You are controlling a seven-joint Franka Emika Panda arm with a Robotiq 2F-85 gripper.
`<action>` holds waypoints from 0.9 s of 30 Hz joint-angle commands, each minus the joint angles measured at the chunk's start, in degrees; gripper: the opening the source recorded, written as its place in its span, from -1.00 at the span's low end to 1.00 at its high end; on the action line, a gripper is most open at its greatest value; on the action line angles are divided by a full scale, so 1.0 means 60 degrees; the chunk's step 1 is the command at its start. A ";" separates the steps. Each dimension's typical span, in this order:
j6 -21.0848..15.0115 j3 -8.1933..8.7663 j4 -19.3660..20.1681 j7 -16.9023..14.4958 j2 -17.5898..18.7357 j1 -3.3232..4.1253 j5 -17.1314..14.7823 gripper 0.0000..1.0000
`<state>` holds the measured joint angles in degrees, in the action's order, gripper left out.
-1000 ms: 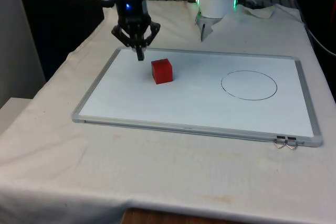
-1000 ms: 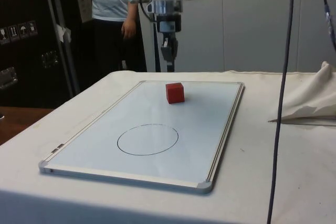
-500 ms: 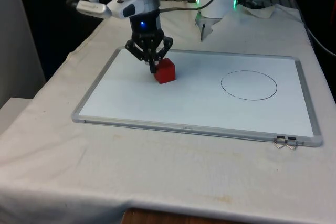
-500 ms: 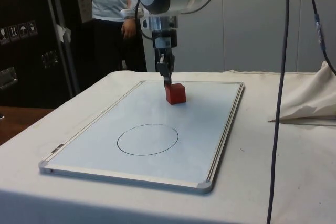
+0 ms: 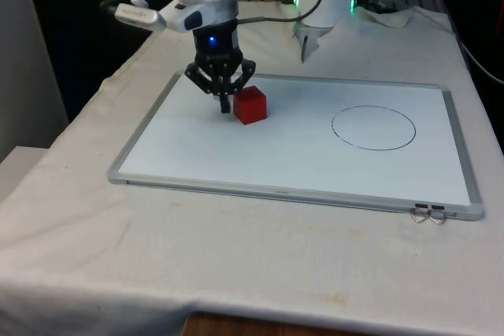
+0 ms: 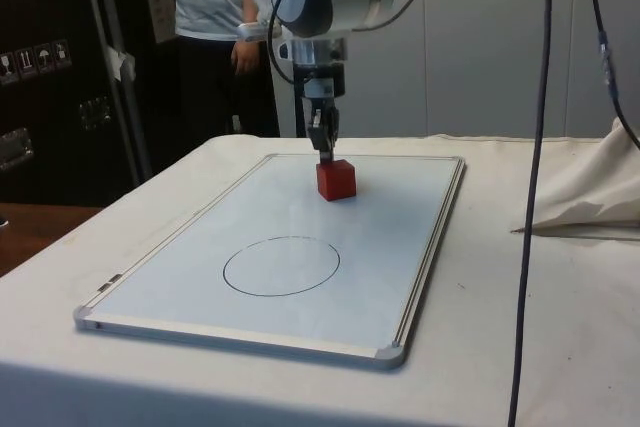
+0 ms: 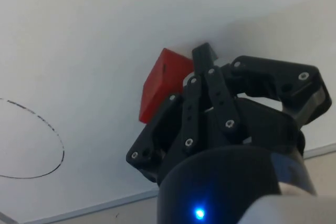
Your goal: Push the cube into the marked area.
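A grey-framed whiteboard [image 5: 197, 164] lies flat on the cloth-covered table [image 5: 71, 218]. A red cube [image 5: 250, 105] sits on the board toward the front view's left. The black gripper [image 5: 225, 105], fingers closed together and holding nothing, is just off the cube's side away from a drawn circle [image 5: 373, 127]. Bare board lies between cube and circle. A person [image 6: 210, 7] stands beyond the table in the side view.

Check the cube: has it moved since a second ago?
Yes. The red cube has slid slightly toward the front view's right, closing a little on the drawn circle on the whiteboard. The shut gripper is just off its far side from the circle.
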<state>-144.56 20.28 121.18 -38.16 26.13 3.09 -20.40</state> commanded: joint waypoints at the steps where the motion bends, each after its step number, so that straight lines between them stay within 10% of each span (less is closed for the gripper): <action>1: -0.0124 -0.0010 -0.0086 -0.0143 0.0134 -0.0095 -0.0067 -0.99; 17: -0.0267 0.0563 -0.0497 -0.0315 0.0802 -0.0124 0.0000 -0.99; 27: -0.0038 0.0869 0.0115 -0.0363 0.0000 -0.0019 0.0143 -0.99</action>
<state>-144.90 25.10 121.07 -40.57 26.93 2.52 -20.11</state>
